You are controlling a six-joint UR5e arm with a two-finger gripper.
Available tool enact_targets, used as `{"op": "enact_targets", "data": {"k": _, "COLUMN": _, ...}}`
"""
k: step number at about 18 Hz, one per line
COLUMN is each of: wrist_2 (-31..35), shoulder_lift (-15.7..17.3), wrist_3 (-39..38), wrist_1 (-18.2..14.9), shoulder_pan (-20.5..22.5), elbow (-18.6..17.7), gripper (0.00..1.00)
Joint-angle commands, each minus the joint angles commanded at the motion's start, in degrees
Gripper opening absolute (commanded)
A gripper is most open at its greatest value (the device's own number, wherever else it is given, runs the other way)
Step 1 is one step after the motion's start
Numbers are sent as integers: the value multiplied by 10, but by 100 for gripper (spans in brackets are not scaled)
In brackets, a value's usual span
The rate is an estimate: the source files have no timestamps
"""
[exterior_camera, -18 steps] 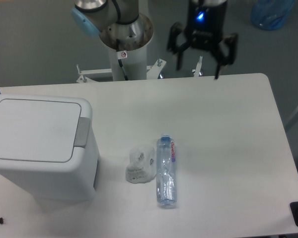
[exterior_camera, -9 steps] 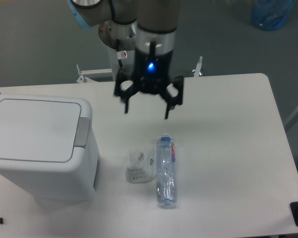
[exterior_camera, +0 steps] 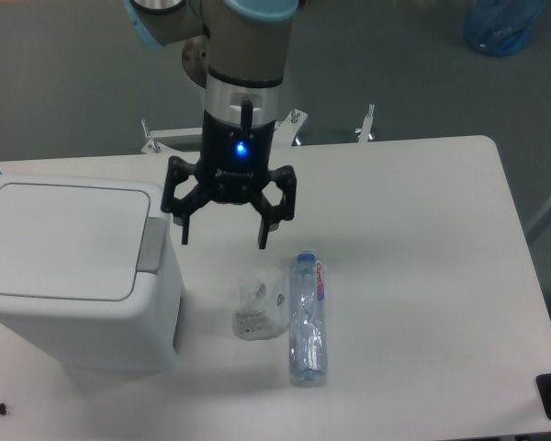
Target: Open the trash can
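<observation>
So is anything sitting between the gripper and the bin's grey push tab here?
Nothing visible. The open gripper hangs just right of the trash can, and the gap to the grey tab shows only bare table. The bottle and crumpled plastic lie nearer the camera, off that line.

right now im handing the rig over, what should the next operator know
Gripper: open, empty, hanging above the table just right of the trash can.
Trash can: front left, lid shut flat, grey tab on its right edge, facing the gripper.
Bottle and crumpled wrapper lie beside the can, untouched.
Done: nothing on the can.
Left: press the tab, get the lid up.
</observation>
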Motion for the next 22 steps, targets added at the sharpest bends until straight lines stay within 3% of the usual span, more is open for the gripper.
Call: {"op": "enact_targets", "data": {"k": 22, "wrist_2": 4, "shoulder_lift": -4, "wrist_3": 2, "wrist_1": 0, "shoulder_pan": -11, "elbow": -9, "gripper": 100}}
